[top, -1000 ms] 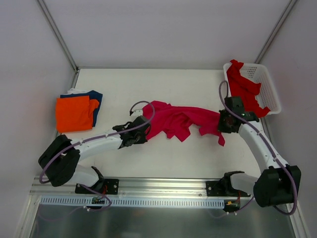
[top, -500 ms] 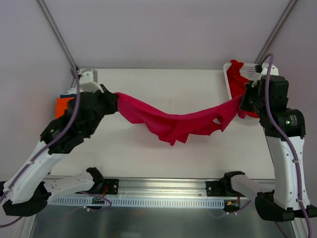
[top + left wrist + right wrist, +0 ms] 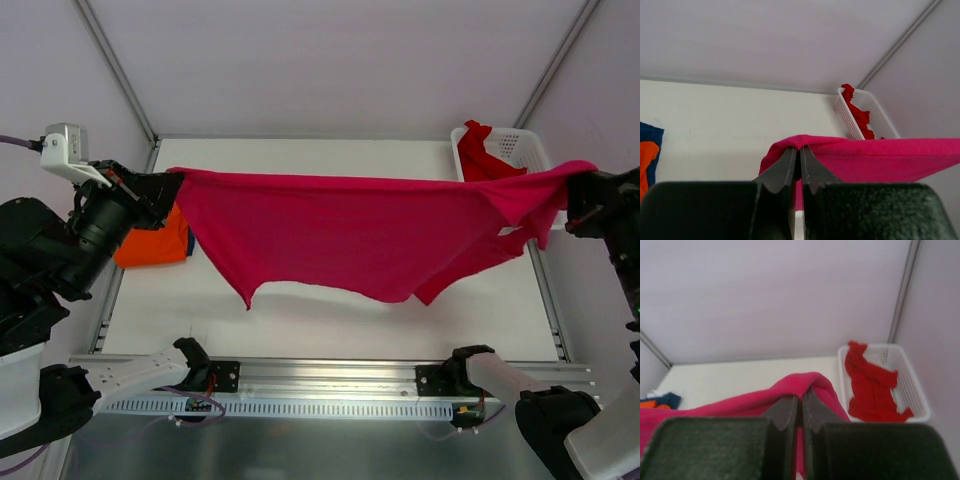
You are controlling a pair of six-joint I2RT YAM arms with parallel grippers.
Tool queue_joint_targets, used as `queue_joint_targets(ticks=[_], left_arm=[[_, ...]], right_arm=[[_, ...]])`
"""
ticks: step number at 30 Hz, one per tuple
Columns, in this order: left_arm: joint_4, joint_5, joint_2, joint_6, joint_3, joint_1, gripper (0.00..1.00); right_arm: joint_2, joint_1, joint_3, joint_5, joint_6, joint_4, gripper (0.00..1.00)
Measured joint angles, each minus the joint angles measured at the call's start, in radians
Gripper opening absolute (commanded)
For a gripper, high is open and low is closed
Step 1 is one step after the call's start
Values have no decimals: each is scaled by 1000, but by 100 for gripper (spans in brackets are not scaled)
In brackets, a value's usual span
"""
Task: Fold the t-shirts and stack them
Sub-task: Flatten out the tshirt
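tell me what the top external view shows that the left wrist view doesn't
Only the top external view: the whole magenta t-shirt stretched in the air between the left hand and the right hand, its lower edge hanging free.

Only the left wrist view: a close look at the left hand's fingers pinched shut on a bunched corner of the cloth.

Both: the magenta t-shirt, the red t-shirt in the white basket, the orange t-shirt and the navy t-shirt.
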Motion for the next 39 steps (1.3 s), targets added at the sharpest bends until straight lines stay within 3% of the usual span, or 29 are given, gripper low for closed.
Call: queue_joint_targets(ticks=[5, 14, 22, 28, 31, 34, 39], left_arm=[[-51, 120, -3, 0, 85, -6, 0], [-57, 235, -77, -13, 145, -5, 0], [-62, 127, -63, -34, -28, -5, 0], [-45, -68, 13, -66, -241, -1, 0], [27, -40, 71, -80, -385, 129, 0], [165, 56, 187, -89, -541, 361, 0], [375, 123, 618, -86, -601, 536, 0]], right_arm=[[-2, 0, 167, -59, -3, 10, 0], [-68, 0, 157, -144, 29, 81, 0], [-99, 0, -174, -146, 41, 183, 0], [-20, 0, -470, -101, 42, 311, 1], [54, -7, -610, -94, 48, 393, 0], [193, -24, -711, -93, 59, 473, 1], [531, -45, -722, -81, 64, 563, 0]])
